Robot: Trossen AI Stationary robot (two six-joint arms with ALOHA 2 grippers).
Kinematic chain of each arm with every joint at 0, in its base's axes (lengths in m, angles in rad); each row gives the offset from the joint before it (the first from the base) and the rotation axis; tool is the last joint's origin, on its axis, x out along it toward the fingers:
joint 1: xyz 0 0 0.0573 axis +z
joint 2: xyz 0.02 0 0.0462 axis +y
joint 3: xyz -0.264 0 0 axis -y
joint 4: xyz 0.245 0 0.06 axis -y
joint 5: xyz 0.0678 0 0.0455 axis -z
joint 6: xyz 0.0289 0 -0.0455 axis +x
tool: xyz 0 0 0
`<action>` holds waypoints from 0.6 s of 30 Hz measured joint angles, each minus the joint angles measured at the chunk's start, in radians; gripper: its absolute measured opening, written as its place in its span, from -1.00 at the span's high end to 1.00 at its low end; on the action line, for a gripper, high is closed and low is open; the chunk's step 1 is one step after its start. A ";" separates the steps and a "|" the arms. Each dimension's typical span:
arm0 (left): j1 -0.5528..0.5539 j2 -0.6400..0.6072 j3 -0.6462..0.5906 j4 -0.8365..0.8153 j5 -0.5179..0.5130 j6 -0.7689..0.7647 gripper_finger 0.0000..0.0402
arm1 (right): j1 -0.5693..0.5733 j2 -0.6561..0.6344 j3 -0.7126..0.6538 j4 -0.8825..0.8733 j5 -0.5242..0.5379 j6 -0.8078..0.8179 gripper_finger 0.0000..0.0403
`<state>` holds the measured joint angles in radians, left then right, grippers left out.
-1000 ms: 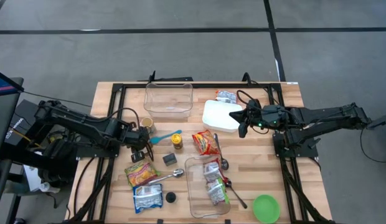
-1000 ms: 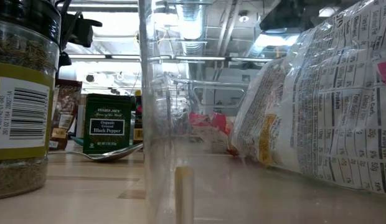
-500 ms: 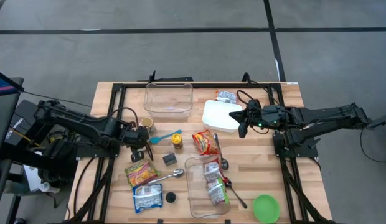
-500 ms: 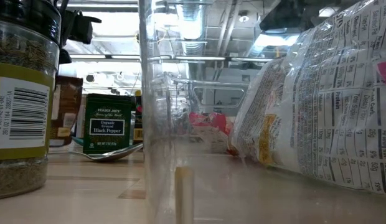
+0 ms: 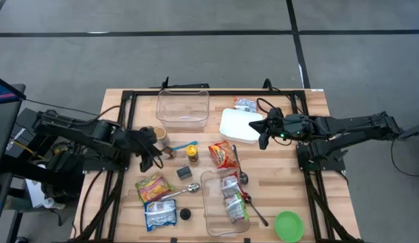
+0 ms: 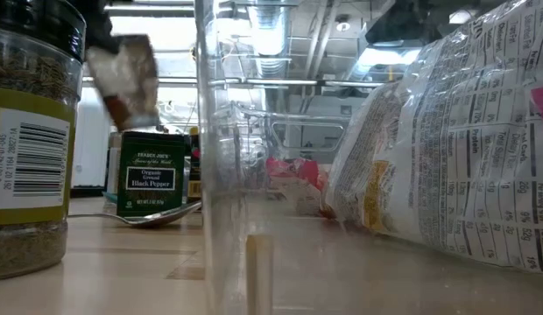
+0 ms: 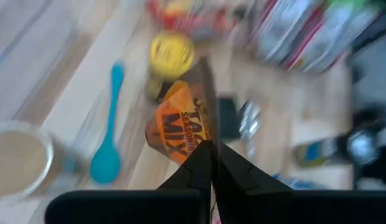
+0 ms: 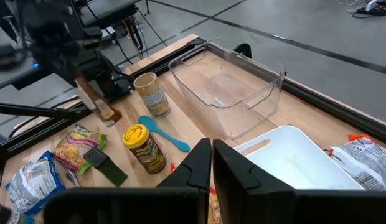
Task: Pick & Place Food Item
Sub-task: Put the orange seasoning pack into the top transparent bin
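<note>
My left gripper [image 5: 153, 155] is shut on an orange-and-brown seasoning mix packet [image 7: 180, 118] at the table's left middle. The low view shows the packet [image 6: 127, 79] in the air, and the right wrist view shows it [image 8: 96, 102] hanging under the left arm. My right gripper [image 5: 263, 133] is shut on nothing and hovers at the right side of the white container [image 5: 238, 125]; its fingertips [image 8: 210, 155] meet in its own wrist view. My left gripper pinches one edge of the packet [image 7: 202, 142] between its two fingers [image 7: 196, 165], which slant down toward the table's right. The packet hangs tilted beyond the fingertips, lifted clear of the table.
A clear bin [image 5: 183, 108] stands at the far edge, and another [image 5: 224, 201] with packets stands near the front. A teal spoon [image 5: 179, 149], a yellow-lidded jar [image 5: 191, 153], an open can [image 5: 159, 135], noodle packets [image 5: 224, 155] and a green bowl [image 5: 288, 226] lie around.
My left gripper has shut on the seasoning packet, then risen and moved a little toward the table's far edge and right, tipping its fingers upward. The packet has come up off the table and now hangs clear.
</note>
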<state>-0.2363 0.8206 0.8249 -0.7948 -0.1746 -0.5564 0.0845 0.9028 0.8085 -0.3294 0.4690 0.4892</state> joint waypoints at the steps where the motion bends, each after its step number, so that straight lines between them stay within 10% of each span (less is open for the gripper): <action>1: 0.000 -0.016 0.000 0.033 -0.007 0.000 1.00 | 0.000 0.000 0.000 0.000 0.000 0.000 0.95; 18: 0.103 -0.064 0.000 0.712 -0.342 0.157 1.00 | 0.000 0.000 0.000 0.000 0.000 0.000 0.95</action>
<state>-0.1336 0.7571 0.8253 -0.0831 -0.5164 -0.3998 0.0845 0.9031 0.8085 -0.3290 0.4694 0.4896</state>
